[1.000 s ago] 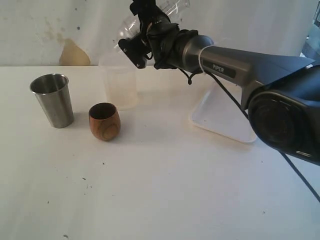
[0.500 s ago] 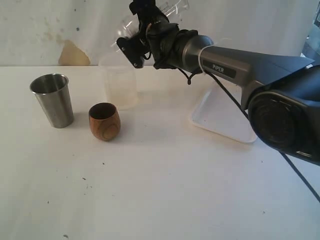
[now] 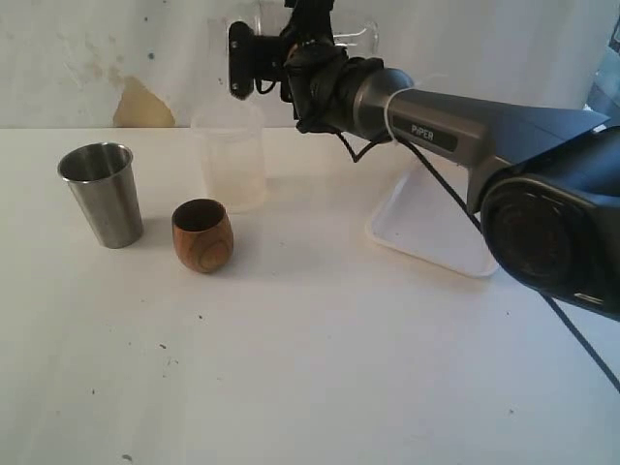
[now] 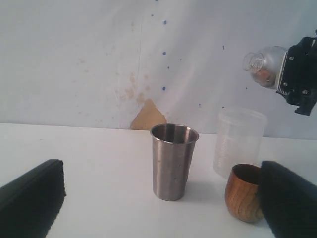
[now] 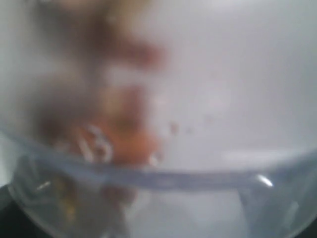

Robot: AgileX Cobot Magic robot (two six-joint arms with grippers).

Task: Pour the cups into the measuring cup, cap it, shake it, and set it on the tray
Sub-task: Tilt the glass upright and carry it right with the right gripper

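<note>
From the exterior view, my right hand [image 3: 312,21] clamps the measuring cup [image 3: 360,35] aloft, lying sideways. The tray [image 3: 426,232] sits below and rightward on the counter [image 3: 320,368] (my right arm is nearer).

In the left wrist view, my left hand [image 4: 161,168] is spread and empty.

In the right wrist view, the cup wall is a blur against the lens.

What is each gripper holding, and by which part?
Right gripper holds the measuring cup by its side; left gripper holds nothing.
</note>
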